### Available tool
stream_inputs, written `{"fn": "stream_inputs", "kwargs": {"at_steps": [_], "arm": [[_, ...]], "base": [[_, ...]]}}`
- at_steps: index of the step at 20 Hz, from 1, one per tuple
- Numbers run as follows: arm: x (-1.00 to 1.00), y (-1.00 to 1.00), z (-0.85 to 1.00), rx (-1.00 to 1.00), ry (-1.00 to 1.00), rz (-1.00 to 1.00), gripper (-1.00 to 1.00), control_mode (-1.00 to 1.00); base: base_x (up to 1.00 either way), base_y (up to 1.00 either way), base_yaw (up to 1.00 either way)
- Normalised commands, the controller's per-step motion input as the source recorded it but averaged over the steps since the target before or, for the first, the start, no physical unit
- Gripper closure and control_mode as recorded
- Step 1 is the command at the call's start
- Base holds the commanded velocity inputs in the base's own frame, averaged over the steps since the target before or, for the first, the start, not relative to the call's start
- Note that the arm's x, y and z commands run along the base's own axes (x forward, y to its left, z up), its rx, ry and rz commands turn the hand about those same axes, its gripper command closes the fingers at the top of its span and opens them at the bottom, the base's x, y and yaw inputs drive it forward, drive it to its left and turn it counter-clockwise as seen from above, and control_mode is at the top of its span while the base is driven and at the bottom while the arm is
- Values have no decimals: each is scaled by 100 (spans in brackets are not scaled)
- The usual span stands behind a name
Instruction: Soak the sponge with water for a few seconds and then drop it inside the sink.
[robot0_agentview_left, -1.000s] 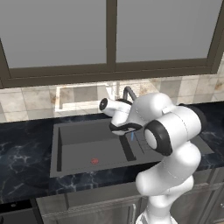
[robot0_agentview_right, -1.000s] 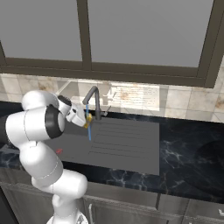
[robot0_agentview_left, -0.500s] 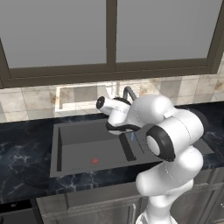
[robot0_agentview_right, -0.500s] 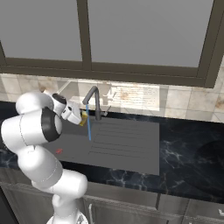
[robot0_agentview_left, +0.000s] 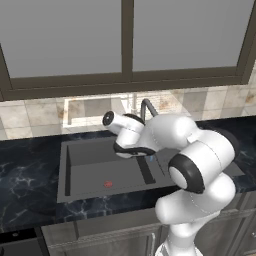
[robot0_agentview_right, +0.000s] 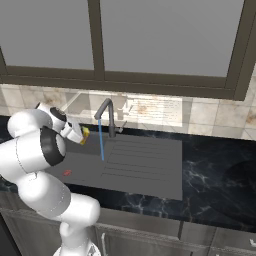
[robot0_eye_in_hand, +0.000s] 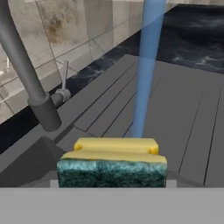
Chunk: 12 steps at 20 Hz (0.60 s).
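The arm bends forward over the sink (robot0_agentview_left: 90, 165), its gripper (robot0_agentview_right: 80, 136) reaching sideways and clenched on the sponge (robot0_eye_in_hand: 113, 162), which hangs above the basin just beside the water (robot0_agentview_right: 101, 140) from the faucet (robot0_agentview_right: 107, 114)

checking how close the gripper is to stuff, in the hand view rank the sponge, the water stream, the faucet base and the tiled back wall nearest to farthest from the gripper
1. sponge: at the gripper, bottom centre.
2. water: just beyond the sponge, centre-right, falling beside the sink's ribbed drainboard.
3. faucet base: further back, left.
4. tiled wall: farthest, top left behind the faucet.
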Motion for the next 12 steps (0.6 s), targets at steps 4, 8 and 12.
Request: {"fn": "stream_inputs", "kwargs": {"at_steps": [4, 8, 12], "arm": [[0, 40, 24, 5, 7, 12, 100, -100], [0, 38, 31, 5, 15, 18, 100, -100], [2, 16, 28, 3, 23, 23, 100, -100]], "base": [[0, 0, 0], [0, 0, 0], [0, 0, 0]]}}
